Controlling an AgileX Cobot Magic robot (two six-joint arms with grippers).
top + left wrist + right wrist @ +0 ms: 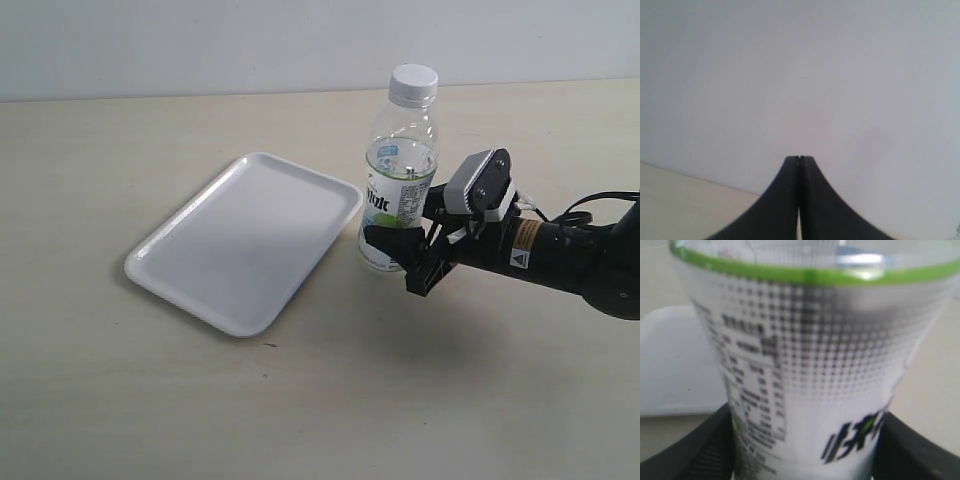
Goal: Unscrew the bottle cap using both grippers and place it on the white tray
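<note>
Right jaws flanked bottle (pixel 400 170) low, grip unclear; needed firm, level squeeze before clenched left jaws tackled cap (pixel 414 82).

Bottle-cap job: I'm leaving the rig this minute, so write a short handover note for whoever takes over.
Left gripper: shut, empty, pointed at the wall.
Right gripper: around the bottle low down; firm clamp unclear.
The bottle stands upright on the table beside the tray, cap on. The tray is bare.
Done: bottle reached.
To do: clamp it, unscrew the cap with the other gripper, place it on the tray.
</note>
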